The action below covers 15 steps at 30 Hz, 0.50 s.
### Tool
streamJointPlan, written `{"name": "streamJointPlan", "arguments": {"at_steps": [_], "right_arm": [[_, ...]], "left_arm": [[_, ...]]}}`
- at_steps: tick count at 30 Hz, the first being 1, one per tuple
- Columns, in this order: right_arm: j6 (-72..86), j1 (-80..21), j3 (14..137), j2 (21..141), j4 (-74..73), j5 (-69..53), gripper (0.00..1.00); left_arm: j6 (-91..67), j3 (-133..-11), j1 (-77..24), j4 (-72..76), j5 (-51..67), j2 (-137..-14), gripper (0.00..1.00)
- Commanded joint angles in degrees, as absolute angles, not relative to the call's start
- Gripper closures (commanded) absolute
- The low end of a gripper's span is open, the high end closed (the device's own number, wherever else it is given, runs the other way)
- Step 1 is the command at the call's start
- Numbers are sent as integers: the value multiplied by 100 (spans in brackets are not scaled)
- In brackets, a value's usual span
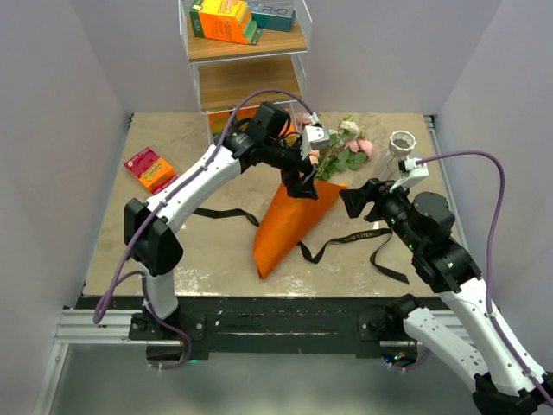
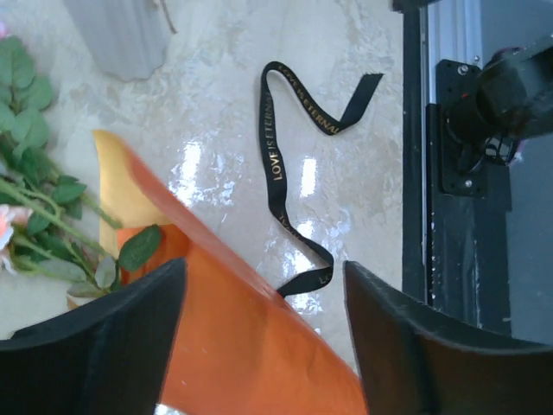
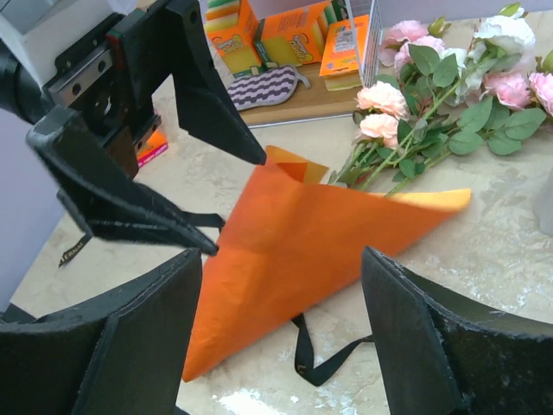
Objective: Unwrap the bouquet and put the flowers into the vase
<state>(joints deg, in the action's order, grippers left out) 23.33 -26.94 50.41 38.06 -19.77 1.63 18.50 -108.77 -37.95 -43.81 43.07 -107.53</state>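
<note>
The bouquet lies unbound in the middle of the table. Its orange paper [image 1: 294,225] is a flat cone pointing to the near edge. The flowers [image 1: 346,151], pink and cream roses on green stems, spill from its far mouth [image 3: 432,95]. The black ribbon [image 1: 354,238] trails loose on the table [image 2: 276,156]. The vase [image 1: 402,143] stands upright at the back right. My left gripper [image 1: 307,186] is open over the paper's upper edge [image 2: 263,328] and holds nothing. My right gripper [image 1: 354,201] hangs open just right of the cone, with the paper [image 3: 285,242] below its fingers.
A wooden shelf unit [image 1: 246,43] with coloured boxes stands at the back centre. A small orange and pink box lies at the table's left. A second stretch of ribbon [image 1: 225,214] lies left of the cone. The black mounting rail [image 2: 432,173] runs along the near edge.
</note>
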Motion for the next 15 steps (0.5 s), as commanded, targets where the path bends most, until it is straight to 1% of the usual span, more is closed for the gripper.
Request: {"name": "streamJointPlan", "arguments": {"at_steps": [1, 2, 6, 7, 10, 13, 15], "right_arm": [[2329, -2689, 5186, 3744, -1969, 193, 21], [2320, -2681, 5194, 3744, -1986, 202, 19], [2303, -2689, 5203, 3735, -2004, 211, 16], [2285, -2681, 5212, 3744, -2004, 202, 16], [2276, -2681, 5229, 3788, -1978, 167, 15], [2276, -2689, 5256, 3849, -1942, 123, 15], [2285, -2681, 5265, 3867, -1907, 114, 15]], "left_arm": [[1529, -10653, -3771, -4333, 4053, -10450, 5], [1521, -10470, -3736, -4290, 3834, -10415, 1], [1223, -9862, -3227, -3929, 3533, -10117, 1], [1143, -9757, -2869, -3781, 3533, -10081, 1], [949, -9309, -2261, -3517, 3349, -9941, 1], [1272, -8747, -2171, -3385, 3025, -9958, 1], [1397, -8298, -2206, -3226, 2550, -10089, 1]]}}
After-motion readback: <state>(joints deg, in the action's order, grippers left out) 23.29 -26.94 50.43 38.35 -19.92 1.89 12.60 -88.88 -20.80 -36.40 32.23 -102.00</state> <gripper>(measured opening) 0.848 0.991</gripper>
